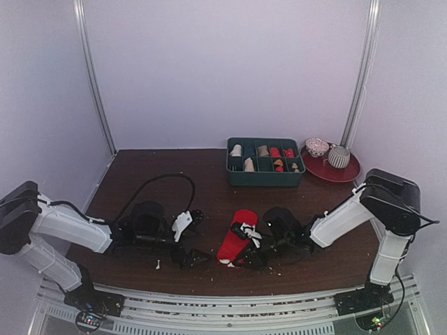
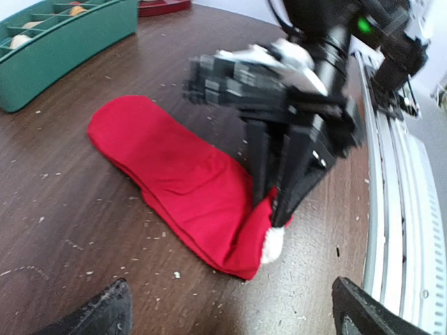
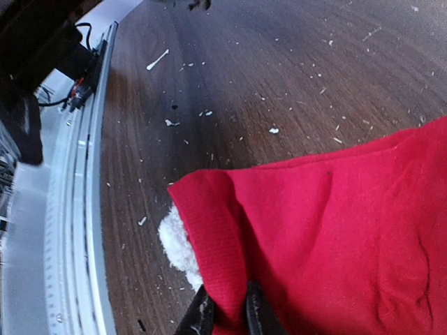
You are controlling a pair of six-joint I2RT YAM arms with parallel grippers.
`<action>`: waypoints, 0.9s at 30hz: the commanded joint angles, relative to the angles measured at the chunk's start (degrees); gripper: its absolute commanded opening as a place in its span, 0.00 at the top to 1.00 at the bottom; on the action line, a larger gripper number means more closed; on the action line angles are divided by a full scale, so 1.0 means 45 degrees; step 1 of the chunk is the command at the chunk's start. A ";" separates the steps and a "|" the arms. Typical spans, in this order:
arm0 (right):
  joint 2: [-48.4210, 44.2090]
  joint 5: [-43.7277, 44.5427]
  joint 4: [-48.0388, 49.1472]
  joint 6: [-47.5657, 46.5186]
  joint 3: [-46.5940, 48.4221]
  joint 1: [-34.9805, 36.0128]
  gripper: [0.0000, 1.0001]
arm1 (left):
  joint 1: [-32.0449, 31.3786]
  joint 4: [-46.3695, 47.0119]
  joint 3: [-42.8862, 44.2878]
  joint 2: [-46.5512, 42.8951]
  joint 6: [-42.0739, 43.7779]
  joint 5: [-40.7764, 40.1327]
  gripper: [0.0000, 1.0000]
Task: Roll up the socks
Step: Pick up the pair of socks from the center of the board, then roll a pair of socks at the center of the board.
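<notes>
- One sock shows plainly: the red sock point(image 1: 236, 237) lies flat on the desk point(image 1: 160, 181), in the lower middle of the top view. Its whitish tip point(image 2: 272, 244) points toward the bottom edge. You cannot make out the black sock here.
- Your right pincer point(image 3: 225, 315) is clamped on a fold of red cloth just beside the tip, at the bottom of its own wrist view. It seems to take only the edge, so treat the hold as thin.
- Your left pincer point(image 2: 230, 296) stands wide apart and holds nothing. Its fingers sit at the lower corners of the left wrist view, near the tip end but clear of the sock.
- To roll well, lift the pinched end only a little and turn it over along the sock's length, toward the upper left of the left wrist view. Keep the fold tight and square to the sock.
- Bring the left pincer down on the sock's body ahead of the fold, or the cloth will likely slide across the desk instead of curling.
- If only the top layer is caught, the roll may fall open, so check before you turn further.
- No writing can be read: the green tray point(image 1: 265, 183) at the upper right of the top view shows no label, nor do the arms.
</notes>
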 commanded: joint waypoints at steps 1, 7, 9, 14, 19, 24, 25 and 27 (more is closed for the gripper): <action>0.1540 -0.3455 -0.1877 0.3357 -0.0537 -0.0653 0.85 | -0.0392 0.1554 0.0525 0.1024 0.1287 0.0220 0.02; 0.1984 -0.4104 -0.3119 0.3325 -0.0161 -0.1303 0.87 | -0.0660 0.2176 0.1146 0.2506 0.1597 0.0509 0.02; 0.2041 -0.4094 -0.3451 0.3227 -0.0010 -0.1418 0.87 | -0.0755 0.2239 0.1382 0.2857 0.1742 0.0659 0.02; 0.2280 -0.3827 -0.4662 0.2506 0.0579 -0.1535 0.87 | -0.1140 0.1800 0.2125 0.3928 0.2151 0.1021 0.08; 0.2200 -0.3639 -0.5002 0.2204 0.0715 -0.1565 0.87 | -0.1191 0.1307 0.2604 0.4816 0.2150 0.1123 0.42; 0.2014 -0.3454 -0.5260 0.1917 0.0789 -0.1574 0.84 | -0.1184 0.1071 0.2808 0.5569 0.1925 0.1186 0.72; 0.1955 -0.3343 -0.5370 0.1827 0.0825 -0.1570 0.82 | -0.1184 0.0966 0.2883 0.5749 0.1875 0.1229 0.90; 0.1730 -0.3096 -0.5710 0.1483 0.0928 -0.1575 0.79 | -0.1184 0.0925 0.2892 0.6003 0.1693 0.1397 1.00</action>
